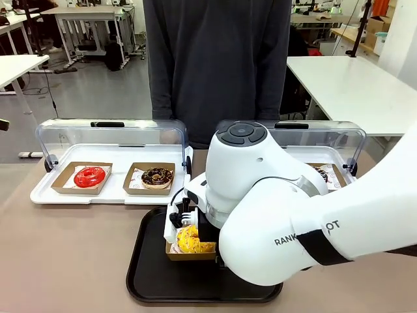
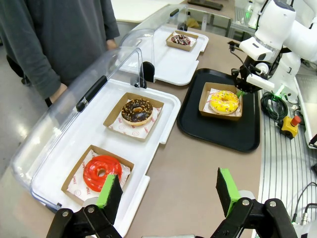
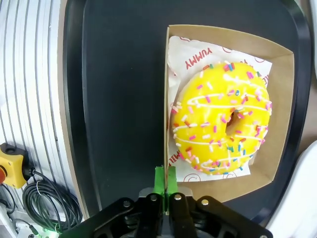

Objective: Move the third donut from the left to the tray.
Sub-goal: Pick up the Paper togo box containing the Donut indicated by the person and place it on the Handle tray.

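Right wrist view is showing the right gripper (image 3: 164, 186) pinching the near wall of the cardboard holder (image 3: 282, 114), green pads closed tight on that thin edge. The third donut (image 3: 222, 118), yellow glaze with sprinkles and white drizzle, is sitting in the holder on a printed paper liner. Holder is lying over the tray (image 3: 124, 99), and it looks set down flat, though contact under it is hard to confirm. Left wrist view is showing the left gripper (image 2: 166, 191) hanging wide apart and empty over the table, near the white tray (image 2: 163, 106) with a red donut (image 2: 101, 172) and a chocolate donut (image 2: 137, 110). Judging the step: placement, nearly done. Next move is calling for the pads parting and a straight lift clear, without dragging the holder wall.
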Robot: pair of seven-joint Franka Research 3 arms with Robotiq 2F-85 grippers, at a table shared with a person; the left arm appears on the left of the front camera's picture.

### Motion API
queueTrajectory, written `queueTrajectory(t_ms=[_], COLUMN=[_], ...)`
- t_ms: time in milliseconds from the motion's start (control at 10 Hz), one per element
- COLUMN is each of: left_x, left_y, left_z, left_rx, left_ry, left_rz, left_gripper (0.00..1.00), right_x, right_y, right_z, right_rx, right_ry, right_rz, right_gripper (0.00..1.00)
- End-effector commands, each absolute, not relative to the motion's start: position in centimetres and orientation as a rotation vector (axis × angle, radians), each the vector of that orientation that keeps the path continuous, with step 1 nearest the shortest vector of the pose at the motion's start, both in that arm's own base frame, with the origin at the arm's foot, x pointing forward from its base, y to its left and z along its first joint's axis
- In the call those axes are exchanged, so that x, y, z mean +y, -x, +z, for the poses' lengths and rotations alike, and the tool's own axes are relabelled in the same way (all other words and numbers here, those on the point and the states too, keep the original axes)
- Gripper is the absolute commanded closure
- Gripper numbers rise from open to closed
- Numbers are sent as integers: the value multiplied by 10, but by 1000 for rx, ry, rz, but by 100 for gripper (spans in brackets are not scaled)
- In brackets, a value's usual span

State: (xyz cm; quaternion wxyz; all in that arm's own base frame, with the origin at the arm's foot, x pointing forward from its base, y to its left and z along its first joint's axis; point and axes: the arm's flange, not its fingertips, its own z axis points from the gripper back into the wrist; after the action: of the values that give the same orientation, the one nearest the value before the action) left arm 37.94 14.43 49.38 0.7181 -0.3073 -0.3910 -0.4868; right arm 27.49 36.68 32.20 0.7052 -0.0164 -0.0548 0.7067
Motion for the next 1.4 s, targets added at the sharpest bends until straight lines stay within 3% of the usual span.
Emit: queueTrajectory(t_ms=[0,600,700,800,900,1000,1200,1300], left_x=[144,144,144,144,144,144,144,144], left_y=[-378,-378,-378,-378,-378,-378,-378,-378], left_z=[495,495,495,495,495,495,495,495], left_rx=[-873,-873,-873,-873,-873,-873,-873,-873], left_ry=[685,685,685,685,685,685,685,685], left_rz=[-1083,-1083,-1083,-1083,-1083,-1083,-1083,-1083], left_gripper=[0,0,0,0,0,0,0,0], right_x=[372,373,371,368,366,362,351,347], right_y=[-282,-289,-289,-290,-289,-286,-283,-281], right_z=[320,310,310,311,316,323,341,352], right_rx=[-127,-78,-86,-78,-81,-96,-98,-115], right_ry=[-1,-38,-35,-45,-29,-26,13,26], right_rz=[1566,1579,1575,1580,1570,1562,1533,1517], right_gripper=[98,98,75,41,18,0,0,7])
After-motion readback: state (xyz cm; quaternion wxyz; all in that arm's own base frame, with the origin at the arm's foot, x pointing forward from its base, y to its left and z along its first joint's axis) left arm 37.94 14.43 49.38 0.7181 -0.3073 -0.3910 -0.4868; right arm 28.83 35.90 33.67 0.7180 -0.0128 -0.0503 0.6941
